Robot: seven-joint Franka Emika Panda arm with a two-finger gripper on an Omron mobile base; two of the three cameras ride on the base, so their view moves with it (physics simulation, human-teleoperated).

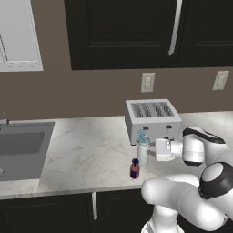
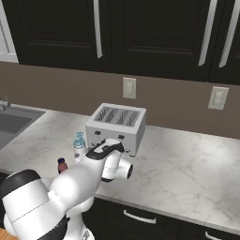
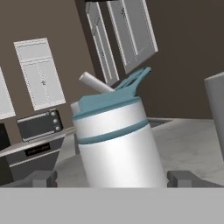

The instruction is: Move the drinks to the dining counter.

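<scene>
A slim white-grey bottle (image 3: 116, 140) with a light-blue spout lid stands upright on the marble worktop (image 1: 86, 150), just in front of the toaster's left corner. It also appears in the base views as the white bottle (image 1: 143, 151) (image 2: 79, 143). My gripper (image 3: 113, 179) reaches at it sideways from the right, open, with one fingertip (image 3: 41, 178) on each side of the bottle's lower body and a gap to each. A tiny purple-red bottle (image 1: 134, 169) (image 2: 61, 165) with a dark cap stands close by, nearer the front edge. The dining counter is out of view.
A white toaster (image 1: 152, 119) (image 2: 117, 124) stands right behind the bottles. A grey sink (image 1: 20, 148) lies at the worktop's left end. Dark wall cabinets hang above, and outlets sit on the brown wall. My own arm crowds the front edge to the right.
</scene>
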